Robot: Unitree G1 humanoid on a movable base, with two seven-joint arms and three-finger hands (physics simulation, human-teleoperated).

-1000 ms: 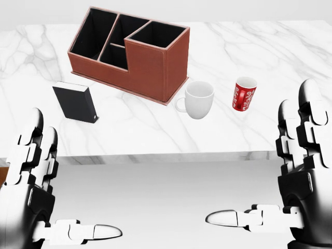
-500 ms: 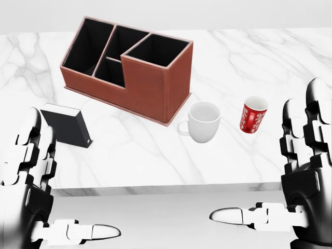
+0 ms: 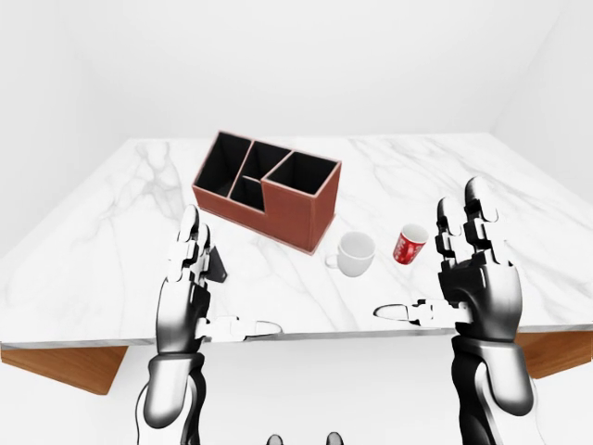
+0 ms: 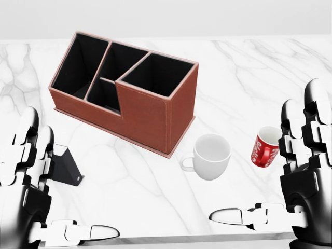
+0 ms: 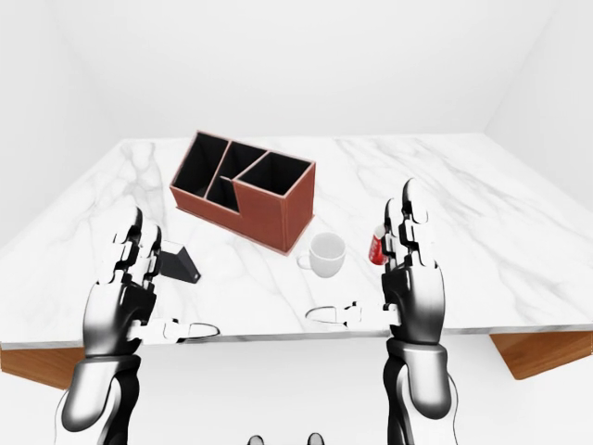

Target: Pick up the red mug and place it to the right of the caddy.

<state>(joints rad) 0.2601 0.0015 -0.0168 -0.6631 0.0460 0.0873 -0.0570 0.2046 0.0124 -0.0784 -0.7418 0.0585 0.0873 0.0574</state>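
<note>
Red mug [image 4: 266, 147] seen upright on marble table [image 4: 244, 67], right of white mug [image 4: 211, 156] | brown caddy [image 4: 127, 91] left of both | left hand [image 4: 26, 194], right hand [image 4: 303, 174] held unclenched, grasping nothing.

In the head view, the right hand [image 4: 306, 171] covers the red mug's [image 4: 264, 147] right side; the left hand [image 4: 28, 187] hides part of the black box [image 4: 66, 166].
</note>
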